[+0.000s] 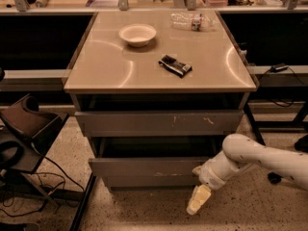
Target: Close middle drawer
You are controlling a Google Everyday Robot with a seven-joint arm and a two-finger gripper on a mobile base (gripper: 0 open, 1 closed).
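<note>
The middle drawer (pixel 144 170) is a wide grey drawer with a plain front panel, pulled part-way out of the cabinet so that its dark inside shows. My gripper (pixel 198 199) hangs on the white arm (pixel 255 158) that comes in from the right. It points down at the floor, just in front of and below the right end of that front panel. I cannot tell whether it touches the panel. It holds nothing that I can see.
Above is a drawer front with orange scratch marks (pixel 159 122). On the cabinet top (pixel 110 76) lie a white bowl (pixel 137 34), a dark packet (pixel 175 65) and a plastic bottle (pixel 190 19). A dark chair (pixel 24 134) and cables (pixel 48 182) are on the left.
</note>
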